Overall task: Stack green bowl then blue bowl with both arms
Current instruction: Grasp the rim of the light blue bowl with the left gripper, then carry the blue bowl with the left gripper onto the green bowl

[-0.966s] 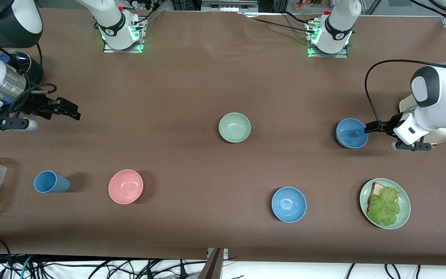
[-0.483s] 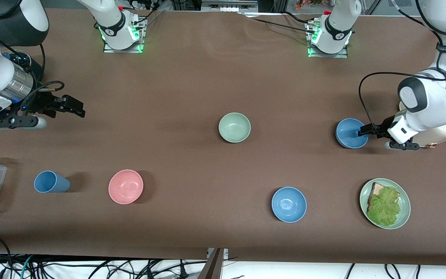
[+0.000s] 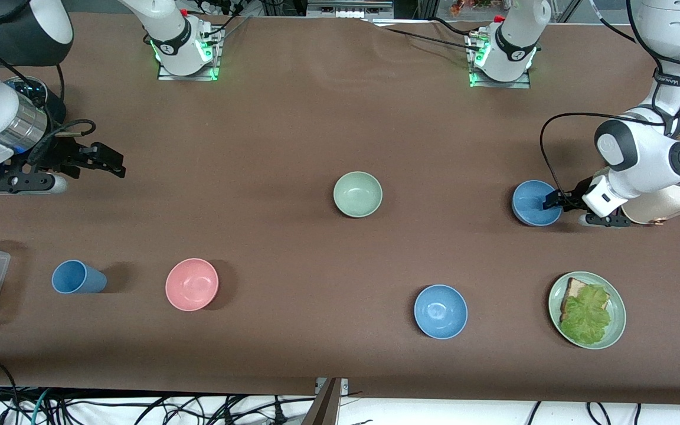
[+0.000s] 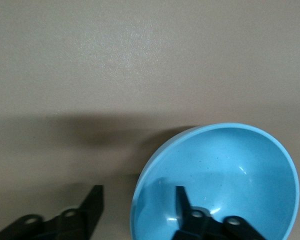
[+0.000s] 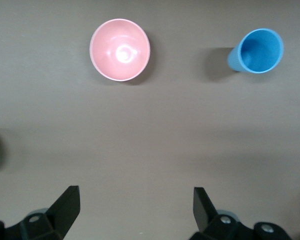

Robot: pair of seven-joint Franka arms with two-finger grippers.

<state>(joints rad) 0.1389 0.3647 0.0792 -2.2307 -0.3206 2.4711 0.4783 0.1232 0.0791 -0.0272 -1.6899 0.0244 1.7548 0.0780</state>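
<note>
Your right pincer (image 3: pixel 117 166) is hanging with its fingers spread wide over bare brown tabletop (image 3: pixel 293 118) at the right arm's end, waiting. The small pale sage-green bowl (image 3: pixel 358 193) is sitting untouched mid-tabletop. Your left pincer (image 3: pixel 550 200) is straddling the rim of the small steel-blue bowl (image 3: pixel 533 203), one finger inside, one outside, jaws not visibly pinching yet. Clamping off-square risks tipping it. You're also taking blue while green is waiting.
</note>
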